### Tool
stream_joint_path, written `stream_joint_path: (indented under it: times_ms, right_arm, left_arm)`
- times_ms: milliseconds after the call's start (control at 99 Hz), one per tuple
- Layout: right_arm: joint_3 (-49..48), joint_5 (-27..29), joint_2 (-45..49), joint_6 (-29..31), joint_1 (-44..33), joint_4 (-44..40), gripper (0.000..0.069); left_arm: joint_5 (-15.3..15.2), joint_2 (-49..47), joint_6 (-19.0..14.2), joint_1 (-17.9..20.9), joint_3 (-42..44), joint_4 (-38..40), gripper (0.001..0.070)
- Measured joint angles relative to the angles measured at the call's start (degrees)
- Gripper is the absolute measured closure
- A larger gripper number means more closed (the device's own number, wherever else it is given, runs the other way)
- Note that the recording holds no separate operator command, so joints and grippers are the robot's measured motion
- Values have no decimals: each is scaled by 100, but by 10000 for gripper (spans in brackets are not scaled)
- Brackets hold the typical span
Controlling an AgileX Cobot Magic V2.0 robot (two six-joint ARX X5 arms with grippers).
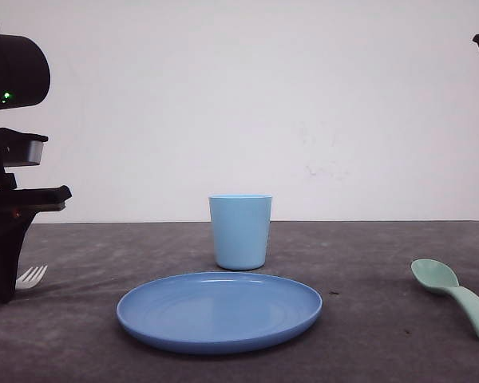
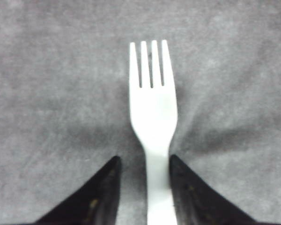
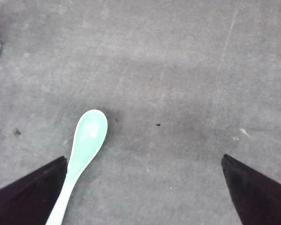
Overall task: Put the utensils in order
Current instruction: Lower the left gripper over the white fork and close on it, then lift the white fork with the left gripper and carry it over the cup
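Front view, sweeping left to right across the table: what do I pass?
Left claw → white fork → blue plate → mint-green spoon. The light blue cup stands behind the plate, overlapping its span.

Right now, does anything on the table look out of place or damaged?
Nothing looks damaged or spilled. The fork lies flat between the left claw fingers, the spoon lies right of the plate, and the cup stands upright.

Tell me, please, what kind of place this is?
Probably a lab test bench staged as a table setting: a gray table against a bare white wall, with a blue plate, cup and plastic fork.
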Motion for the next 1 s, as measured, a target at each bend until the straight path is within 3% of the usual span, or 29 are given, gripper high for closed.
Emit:
stream_joint_path:
  times_ms: [313, 1000]
  right_arm:
    - [0, 0, 2, 0, 0, 0, 25]
    - [0, 2, 0, 0, 0, 0, 25]
  left_arm:
    - [83, 2, -2, -11, 0, 24, 634]
    - [125, -55, 109, -146, 26, 50, 667]
